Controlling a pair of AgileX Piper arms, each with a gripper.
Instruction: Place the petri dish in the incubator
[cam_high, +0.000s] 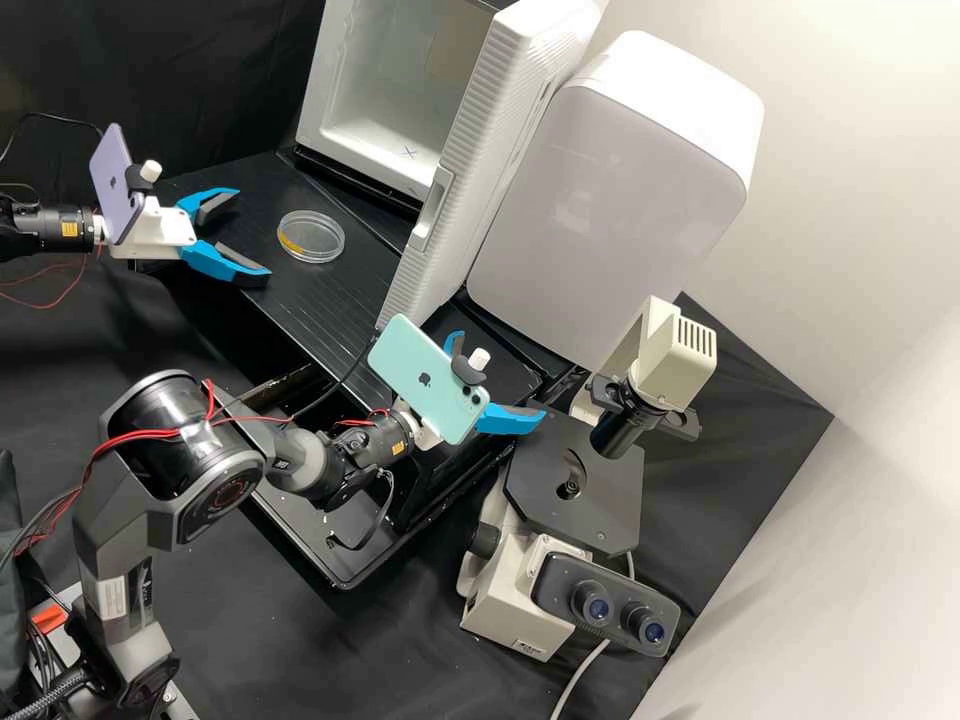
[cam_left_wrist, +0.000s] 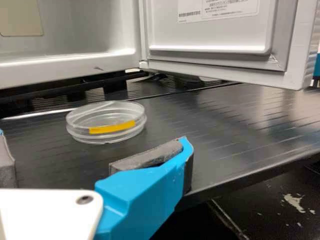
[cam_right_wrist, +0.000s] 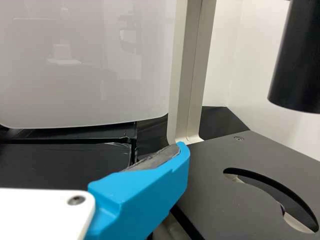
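Plainly, my left arm (cam_high: 60, 228) hung level at the desk (cam_high: 330, 300) edge, jaws wide open, empty, facing the dish (cam_high: 311, 237).

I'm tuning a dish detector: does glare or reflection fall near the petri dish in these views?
High view: the clear round petri dish lies evenly lit on the black ribbed bench, no hot spot. Left wrist view: the white incubator door throws a pale sheen on the bench beside it; a bright streak runs to its rim.
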